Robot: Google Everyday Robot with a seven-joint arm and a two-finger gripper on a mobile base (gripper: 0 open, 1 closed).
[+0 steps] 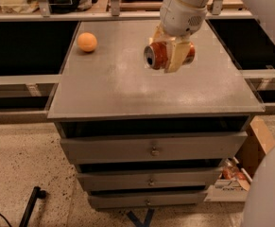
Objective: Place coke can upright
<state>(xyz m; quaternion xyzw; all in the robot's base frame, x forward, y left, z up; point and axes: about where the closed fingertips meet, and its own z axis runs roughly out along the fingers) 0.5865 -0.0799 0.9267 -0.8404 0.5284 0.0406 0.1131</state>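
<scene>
— Gripper (171, 56), entry one: location and state?
— Hangs over the right-hand part of the grey table top (127, 91), at the end of the white arm (184, 8) that reaches down from above. Cream fingers (176, 56) clamped across the body of the coke can (157, 55).
— Entry two, coke can: position?
— In that clamp, lying on its side, long axis roughly level, one silver end turned toward the side where the orange ball (87, 42) sits. Appears lifted clear of the top, with no part resting on it.
— Reason for the sideways hold?
— Judged: the fingers cross the middle of the barrel, leaving both ends free. A turn of the wrist would then bring one end down to meet the surface flat. Height off the table gives room for that swing.
— Task status?
— Incomplete. Can grasped and raised, not yet upright. Outstanding: rotate to vertical, lower, let go.
— Entry three, other stock?
— Orange ball, one, near the far corner of the top, well apart from the can and out of its way. Drawers (151, 150) stacked beneath the top.
— Hazard note?
— Judged: a can let go while tilted would tip and roll, so the base should sit flat before the fingers part
</scene>
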